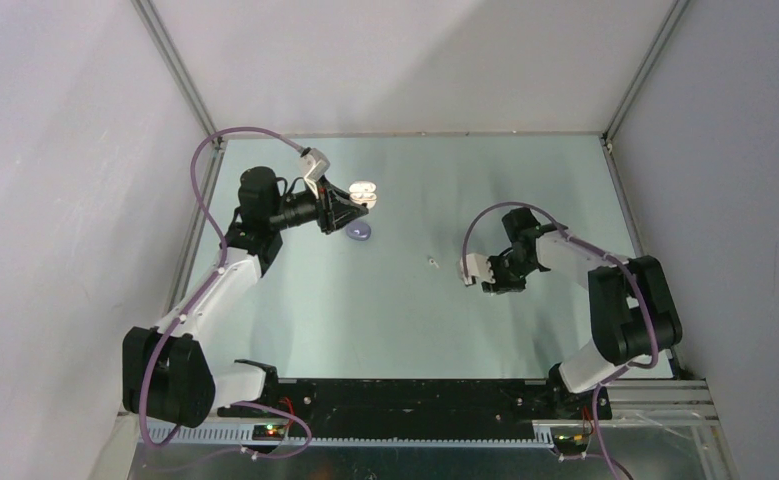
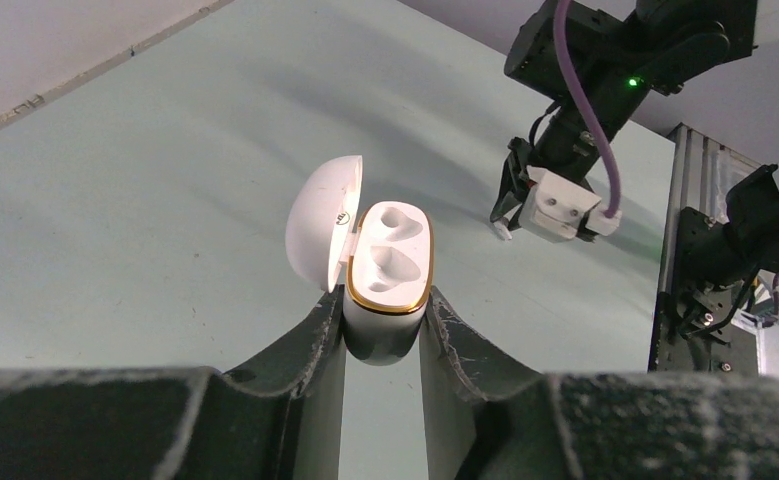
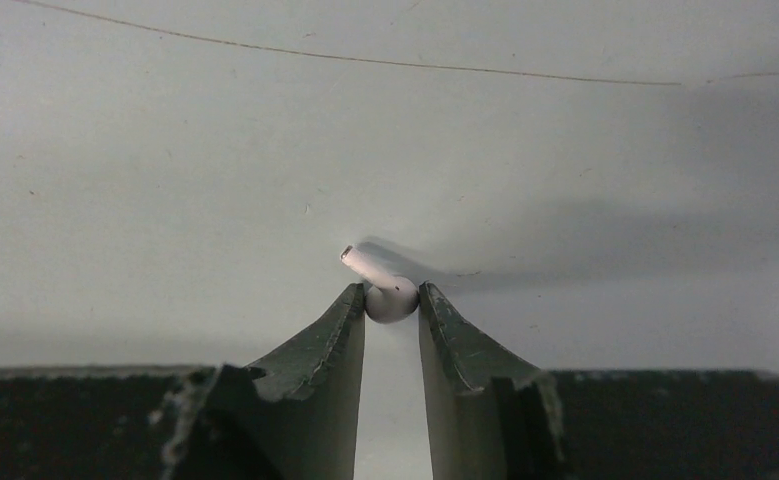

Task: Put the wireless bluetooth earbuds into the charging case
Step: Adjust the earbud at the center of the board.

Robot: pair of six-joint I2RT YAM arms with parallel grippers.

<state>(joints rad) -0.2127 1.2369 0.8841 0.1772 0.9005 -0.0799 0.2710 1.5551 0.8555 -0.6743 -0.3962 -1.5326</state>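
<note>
My left gripper (image 1: 350, 203) is shut on a white charging case (image 1: 365, 189) and holds it above the table at the back left. In the left wrist view the case (image 2: 389, 268) sits upright between the fingers with its lid (image 2: 320, 222) swung open to the left. Both gold-rimmed sockets are empty. My right gripper (image 3: 392, 300) is shut on a white earbud (image 3: 391, 299), pinching its round head, with the short stem pointing up and left. That gripper (image 1: 477, 278) is down at the table top, right of centre. Another tiny white earbud (image 1: 432, 261) lies on the table between the arms.
A small pale purple rounded object (image 1: 359, 232) lies on the table just below the left gripper; I cannot tell whether it is a case or earbuds. Grey walls enclose the pale green table (image 1: 385, 320) on three sides.
</note>
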